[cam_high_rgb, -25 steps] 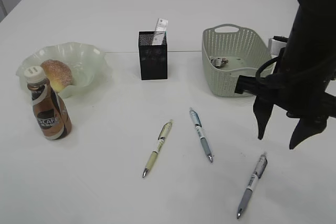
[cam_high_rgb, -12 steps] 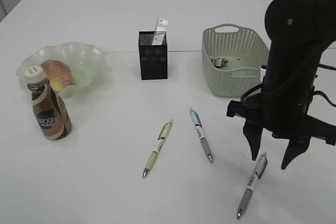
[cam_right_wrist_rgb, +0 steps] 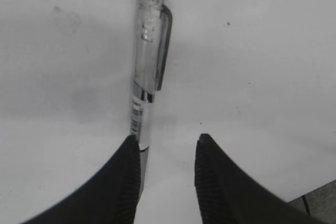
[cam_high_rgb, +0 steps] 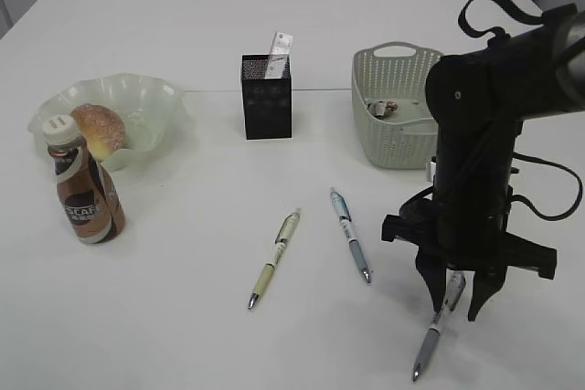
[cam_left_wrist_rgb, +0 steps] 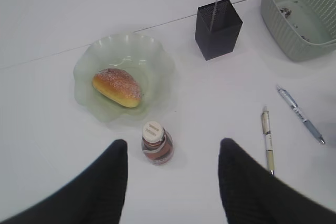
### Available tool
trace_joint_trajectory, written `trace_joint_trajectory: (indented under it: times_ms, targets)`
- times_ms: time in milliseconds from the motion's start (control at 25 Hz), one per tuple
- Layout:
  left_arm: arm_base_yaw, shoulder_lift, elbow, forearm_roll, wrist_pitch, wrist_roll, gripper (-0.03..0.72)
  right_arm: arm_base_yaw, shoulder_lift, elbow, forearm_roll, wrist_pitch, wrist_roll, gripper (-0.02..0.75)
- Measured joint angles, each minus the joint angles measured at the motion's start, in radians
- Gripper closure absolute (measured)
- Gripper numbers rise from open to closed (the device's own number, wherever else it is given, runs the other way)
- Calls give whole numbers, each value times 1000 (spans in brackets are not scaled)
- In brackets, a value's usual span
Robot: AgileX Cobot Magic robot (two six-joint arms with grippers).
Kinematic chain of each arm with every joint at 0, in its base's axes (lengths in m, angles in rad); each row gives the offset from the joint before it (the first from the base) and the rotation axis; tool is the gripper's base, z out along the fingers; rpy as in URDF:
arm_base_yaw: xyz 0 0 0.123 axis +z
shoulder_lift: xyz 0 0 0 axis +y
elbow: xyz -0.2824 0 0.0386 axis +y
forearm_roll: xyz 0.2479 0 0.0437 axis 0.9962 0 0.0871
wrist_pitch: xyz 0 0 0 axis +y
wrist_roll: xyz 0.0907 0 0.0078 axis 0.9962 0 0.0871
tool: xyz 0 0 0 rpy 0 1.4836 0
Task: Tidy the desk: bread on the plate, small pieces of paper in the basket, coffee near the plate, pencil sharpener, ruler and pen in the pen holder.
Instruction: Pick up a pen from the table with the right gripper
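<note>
A: So, how does the grey-barrelled clear plastic pen [cam_high_rgb: 439,321] look under the right gripper [cam_high_rgb: 453,295]?

B: It lies flat on the large plain white desk [cam_high_rgb: 183,317], its tip pointing toward the near edge. In the right wrist view the clear pen [cam_right_wrist_rgb: 148,72] shows a see-through clip and a barcode band, and its barrel runs in under the left-hand finger [cam_right_wrist_rgb: 125,182]. The two fingers stand apart, the pen against the inner side of that one and a gap to the other. I cannot tell whether it is gripped yet.

A: And the left gripper [cam_left_wrist_rgb: 172,182]?

B: Its fingers are wide apart, holding nothing, high above the desk. Between them, just ahead, stands the brown plastic coffee bottle with a white cap [cam_left_wrist_rgb: 156,144]. Beyond it sits the translucent pale green glass plate with a wavy rim [cam_left_wrist_rgb: 157,56], with the oval golden-brown bread [cam_left_wrist_rgb: 116,86] on it.

A: What else lies near the right fingers?

B: To their left are a blue-grey pen [cam_high_rgb: 350,246] and, farther left, a cream-yellow pen [cam_high_rgb: 274,258], both flat on the desk and well apart from the clear one. Behind the arm is the pale sage-green perforated plastic basket [cam_high_rgb: 388,134], with a crumpled bit of paper [cam_high_rgb: 381,108] inside. The black square mesh pen holder [cam_high_rgb: 266,98] stands farther left, the short clear ruler [cam_high_rgb: 277,53] poking upright from it.

A: Anything blocking the fingers?

B: Only the desk surface around the clear pen; the other pens are off to the side.
</note>
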Motion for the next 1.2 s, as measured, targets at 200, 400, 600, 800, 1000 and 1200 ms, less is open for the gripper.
trace_joint_trajectory:
  times_ms: [200, 400, 600, 800, 1000, 1200]
  targets:
    - [0, 0, 0, 1, 0, 0, 283, 0, 17, 0, -8, -43, -1, 491]
    - [0, 0, 0, 2, 0, 0, 284, 0, 17, 0, -10, -52, -1, 491]
    - [0, 0, 0, 2, 0, 0, 284, 0, 17, 0, -18, -54, -4, 486]
    - [0, 0, 0, 2, 0, 0, 285, 0, 17, 0, -28, -77, -4, 451]
    - [0, 0, 0, 2, 0, 0, 286, 0, 36, 0, -25, -105, -4, 447]
    - [0, 0, 0, 2, 0, 0, 286, 0, 69, 0, 19, -105, -4, 447]
